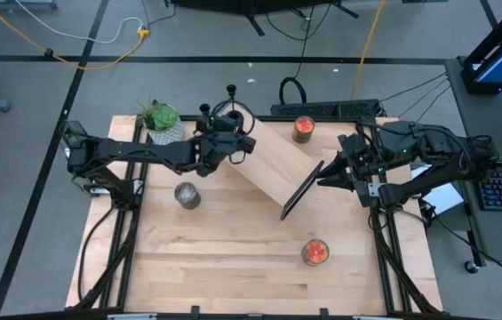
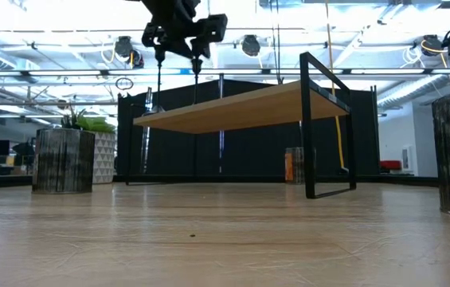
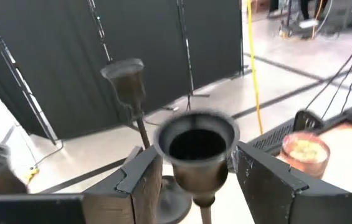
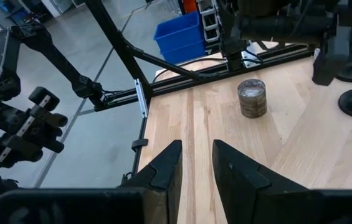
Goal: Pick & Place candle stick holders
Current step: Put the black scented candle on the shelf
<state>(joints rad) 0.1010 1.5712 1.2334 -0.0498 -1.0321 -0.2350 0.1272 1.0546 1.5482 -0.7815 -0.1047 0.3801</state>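
My left gripper (image 1: 235,145) reaches in from the left at the far left corner of a wooden shelf (image 1: 273,164) and is part open around one black candle stick holder (image 3: 197,149). A second holder (image 3: 126,78) stands just behind it and also shows in the high view (image 1: 230,91). A third holder (image 1: 204,110) stands by the plant pot (image 1: 163,124). In the low view my left gripper (image 2: 183,36) is above the shelf top, with two thin stems (image 2: 196,80) below it. My right gripper (image 1: 324,175) waits at the shelf's right end, empty, its fingers a narrow gap apart (image 4: 195,155). My left gripper has the holder's cup (image 3: 163,146), at the top of its stem, between its two fingers, one on each side. The fingers come nearly level from the table's left. The stem runs straight below the gripper.
A grey jar candle (image 1: 187,196) stands left of the shelf. One orange-red jar candle (image 1: 303,130) stands at the far edge and another (image 1: 315,252) near the front right. The shelf's black frame leg (image 1: 302,189) stands close to my right gripper. The near half of the table is bare wood.
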